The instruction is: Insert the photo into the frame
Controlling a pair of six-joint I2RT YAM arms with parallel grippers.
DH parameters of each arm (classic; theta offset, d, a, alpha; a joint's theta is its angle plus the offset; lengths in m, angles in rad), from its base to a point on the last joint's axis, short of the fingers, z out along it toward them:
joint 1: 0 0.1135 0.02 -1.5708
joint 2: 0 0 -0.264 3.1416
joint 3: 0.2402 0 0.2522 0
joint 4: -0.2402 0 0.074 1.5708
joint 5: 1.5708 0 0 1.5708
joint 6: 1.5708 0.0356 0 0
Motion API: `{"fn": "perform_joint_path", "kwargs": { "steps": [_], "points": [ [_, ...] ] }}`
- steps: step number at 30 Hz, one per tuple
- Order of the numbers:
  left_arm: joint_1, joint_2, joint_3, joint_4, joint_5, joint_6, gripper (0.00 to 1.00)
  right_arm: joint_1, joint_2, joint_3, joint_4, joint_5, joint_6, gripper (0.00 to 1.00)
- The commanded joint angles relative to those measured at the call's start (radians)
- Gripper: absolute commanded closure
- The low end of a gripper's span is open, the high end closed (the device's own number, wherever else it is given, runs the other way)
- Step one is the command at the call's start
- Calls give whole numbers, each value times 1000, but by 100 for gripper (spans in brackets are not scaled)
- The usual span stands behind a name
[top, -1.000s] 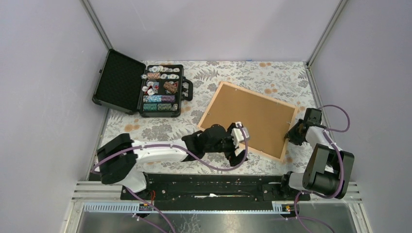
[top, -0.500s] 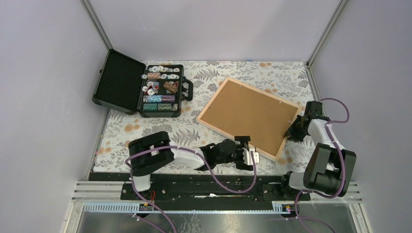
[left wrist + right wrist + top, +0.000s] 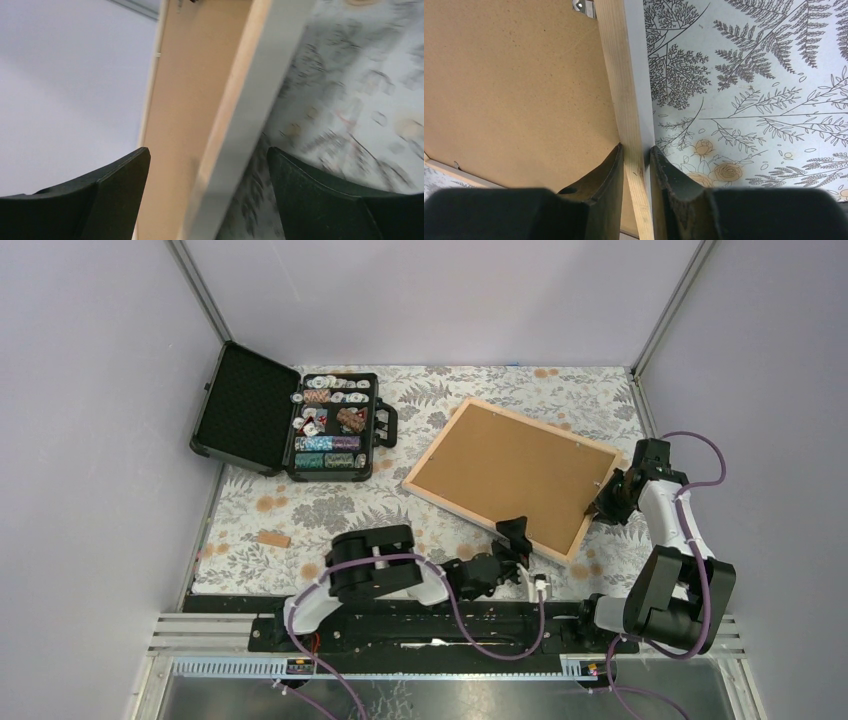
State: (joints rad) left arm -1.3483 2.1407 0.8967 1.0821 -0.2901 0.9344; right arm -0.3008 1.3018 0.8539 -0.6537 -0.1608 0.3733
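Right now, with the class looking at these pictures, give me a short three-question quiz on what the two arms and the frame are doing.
1. True or false: the right gripper pinches a wooden rail of the frame.
2. Which faces up inside the frame? A) the clear pane B) the brown backing board C) a white sheet
3. Fill in: the left gripper straddles the frame's edge with its jaws ____.
Key: 1 true; 2 B; 3 open.

Open black poker-chip case, floral tablecloth, small brown block
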Motion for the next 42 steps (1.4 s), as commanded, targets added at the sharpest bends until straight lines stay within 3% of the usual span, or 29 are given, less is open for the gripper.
{"fn": "perform_joint_path", "kwargs": {
  "steps": [1, 4, 8, 13, 17, 21, 25, 27, 30, 34, 42],
  "points": [
    [-13, 131, 123, 247, -195, 265, 14, 5, -56, 42, 1, -64, 21, 100],
    [6, 183, 133, 315, -183, 354, 24, 5, -72, 40, 2, -76, 27, 100],
    [32, 167, 133, 358, -175, 367, 37, 5, -89, 42, 2, -95, 33, 100],
    [21, 113, 142, 326, -142, 357, 65, 5, -121, 46, -8, -104, 27, 100],
    [10, 79, 132, 350, -142, 386, 100, 5, -154, 62, -16, -107, 9, 100],
    [-18, -13, 111, 315, -164, 349, 100, 5, -193, 132, -61, -97, -16, 70],
    [-43, -151, 113, 94, -218, 194, 100, 5, -273, 261, -83, -200, -49, 23],
    [-55, -207, 124, -9, -247, 131, 100, 5, -289, 348, -87, -284, -42, 14],
    [-79, -317, 135, -151, -271, 21, 100, 5, -267, 536, -134, -390, -28, 8],
    [-82, -475, 235, -505, -236, -259, 100, 4, -247, 795, -219, -429, 1, 5],
    [-59, -701, 357, -834, -141, -591, 100, 5, -171, 1208, -241, -527, 146, 0]
  ]
}}
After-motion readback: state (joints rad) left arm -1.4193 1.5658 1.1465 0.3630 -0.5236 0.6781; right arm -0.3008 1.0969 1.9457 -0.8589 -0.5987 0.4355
